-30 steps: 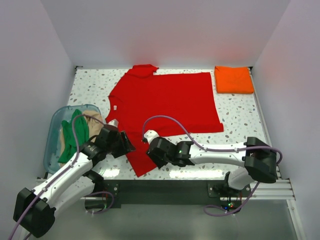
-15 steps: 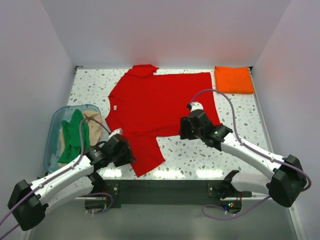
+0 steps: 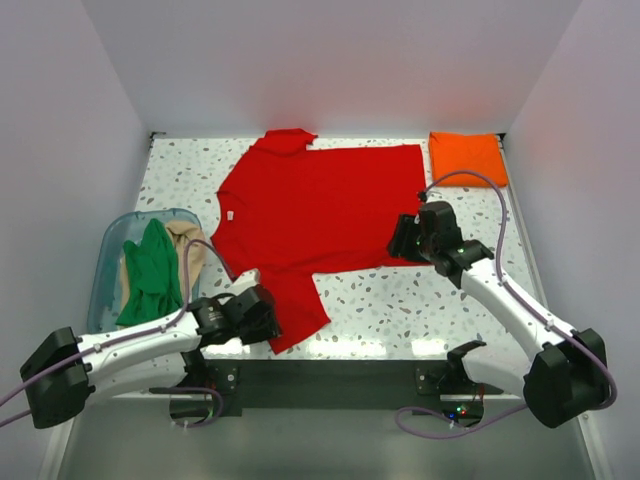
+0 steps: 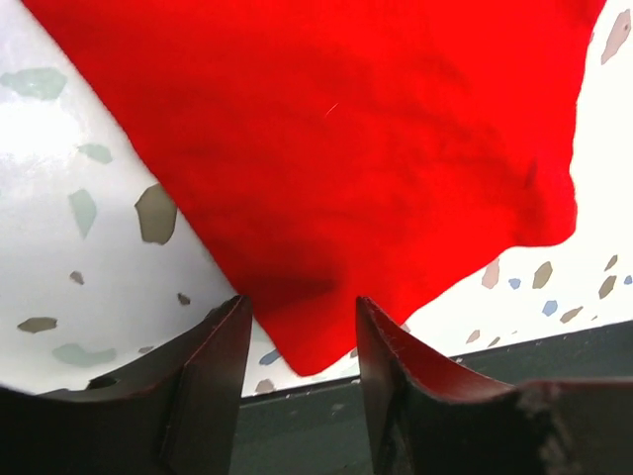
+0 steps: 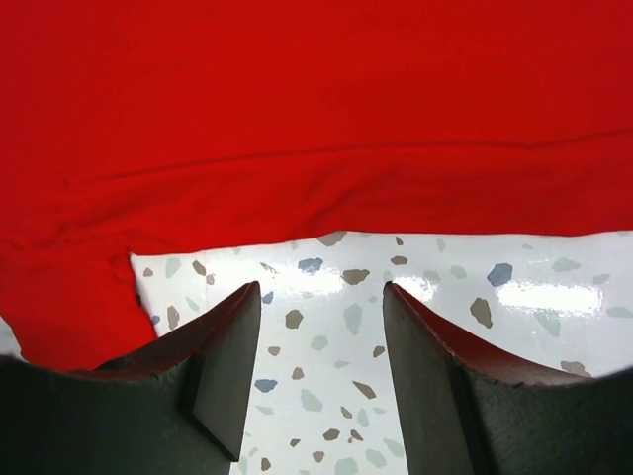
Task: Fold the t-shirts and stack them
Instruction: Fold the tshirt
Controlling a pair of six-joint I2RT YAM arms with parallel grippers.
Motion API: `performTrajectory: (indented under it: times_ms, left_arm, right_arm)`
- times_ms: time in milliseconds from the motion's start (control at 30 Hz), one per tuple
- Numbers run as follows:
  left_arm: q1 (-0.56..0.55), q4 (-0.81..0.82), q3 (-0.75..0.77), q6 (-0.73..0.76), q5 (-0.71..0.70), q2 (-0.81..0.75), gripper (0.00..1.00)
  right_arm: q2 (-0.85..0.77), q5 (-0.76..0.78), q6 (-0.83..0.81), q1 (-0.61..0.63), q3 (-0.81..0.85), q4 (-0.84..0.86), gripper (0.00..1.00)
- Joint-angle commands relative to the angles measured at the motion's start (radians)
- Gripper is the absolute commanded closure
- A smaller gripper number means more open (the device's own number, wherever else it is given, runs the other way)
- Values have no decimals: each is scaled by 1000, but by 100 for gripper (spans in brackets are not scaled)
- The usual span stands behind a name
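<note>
From above, the red t-shirt (image 3: 320, 205) lies spread flat across the middle of the table (image 3: 400, 310), its collar toward the left and one sleeve reaching toward the near edge. The orange t-shirt (image 3: 467, 158) sits folded in the far right corner, apart from the red one. A clear tub (image 3: 105, 290) at the left edge holds the green t-shirt (image 3: 150, 272) and the tan t-shirt (image 3: 190, 250). The left gripper (image 3: 266, 320) is low at the near sleeve's tip. The right gripper (image 3: 402, 240) is well above the red shirt's near edge.

In the left wrist view, the left gripper's fingers (image 4: 213, 366) stand spread. The pointed tip of the red sleeve (image 4: 336, 148) lies between them, on the table right by its near edge.

In the right wrist view, the right gripper's fingers (image 5: 223, 366) are spread as well, with nothing between them but bare speckled table. The shirt's hem (image 5: 396, 188) runs straight across just beyond the fingertips.
</note>
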Motion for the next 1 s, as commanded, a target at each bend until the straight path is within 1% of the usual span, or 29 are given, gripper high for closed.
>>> performTrajectory:
  times_ms: [0, 133, 233, 267, 333, 367, 400, 500, 533, 633, 667, 733, 767, 867, 967]
  left_arm:
    - [-19, 26, -15, -15, -83, 58, 50]
    - [-44, 53, -12, -16, -115, 139, 57]
    - [-51, 54, -1, -19, -133, 171, 68]
    - [-51, 52, -1, -19, -138, 169, 79]
    - [-51, 44, -3, -25, -144, 140, 88]
    - [-53, 40, -3, -30, -149, 124, 97]
    - [-51, 26, -1, -35, -150, 91, 100]
    - [-51, -2, 9, -53, -159, 32, 100]
    - [-51, -21, 13, -55, -163, -14, 100]
    - [-51, -51, 20, -56, -170, -93, 100]
    - [-51, -54, 20, -58, -167, -109, 100]
    - [-51, -65, 19, -55, -152, -141, 100]
    - [-51, -69, 19, -50, -146, -147, 100]
    - [-51, -88, 20, -36, -124, -180, 100]
    - [-51, -97, 26, -16, -97, -224, 100]
  right_arm:
    - [-3, -55, -8, -57, -21, 9, 44]
    - [19, -100, -8, -111, -30, 30, 44]
    - [34, -138, -8, -140, -35, 43, 44]
    - [40, -141, -8, -146, -35, 46, 44]
    - [43, -141, -10, -160, -41, 47, 44]
    - [45, -141, -7, -175, -44, 50, 45]
    - [48, -141, -7, -184, -48, 58, 45]
    - [59, -143, -2, -236, -64, 67, 45]
    - [62, -143, -2, -252, -68, 70, 45]
    - [85, -144, 3, -331, -76, 72, 45]
    - [89, -155, 4, -377, -81, 73, 45]
    - [99, -160, 16, -405, -93, 84, 45]
    - [102, -163, 21, -463, -99, 89, 45]
    - [120, -161, 41, -517, -114, 111, 47]
    - [158, -163, 65, -537, -121, 131, 49]
